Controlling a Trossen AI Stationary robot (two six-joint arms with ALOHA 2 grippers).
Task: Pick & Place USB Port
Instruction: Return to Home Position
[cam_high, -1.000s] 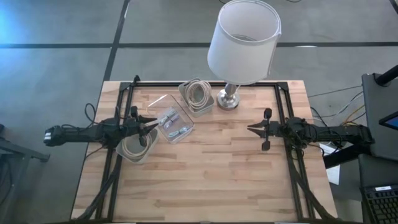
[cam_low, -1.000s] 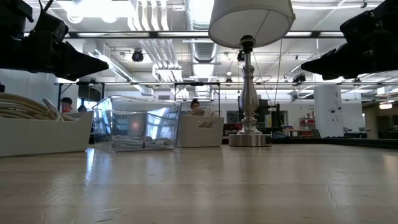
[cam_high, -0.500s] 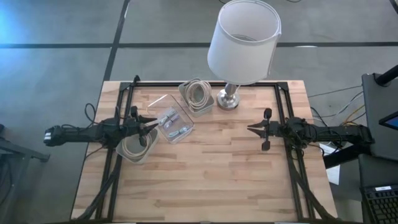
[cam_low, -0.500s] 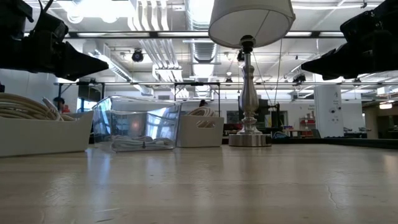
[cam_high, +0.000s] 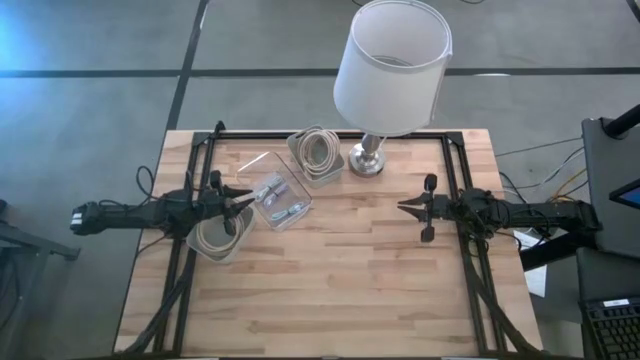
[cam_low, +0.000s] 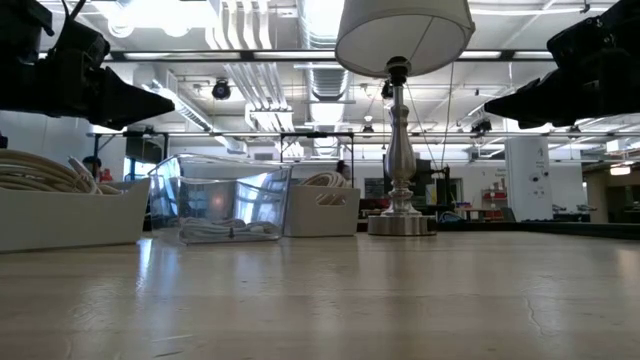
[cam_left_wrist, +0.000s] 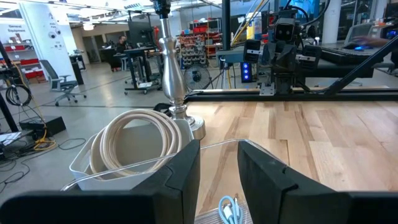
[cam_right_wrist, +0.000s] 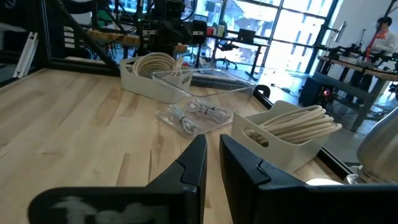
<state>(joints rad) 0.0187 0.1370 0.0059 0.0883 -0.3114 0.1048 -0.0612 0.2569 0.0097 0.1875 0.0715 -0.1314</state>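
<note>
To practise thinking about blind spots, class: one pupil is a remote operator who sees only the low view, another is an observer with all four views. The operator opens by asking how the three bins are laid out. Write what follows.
Observer: From above, the near gray bin, the transparent bin and the far gray bin run in a diagonal line from the left side back toward the lamp.
Operator: Where do the two grippers hang?
Observer: The left gripper is over the transparent bin's left edge; the right gripper is over bare table on the right side.
Operator: What fills the far bin?
Observer: A cream cable, wound in a round coil.
</note>
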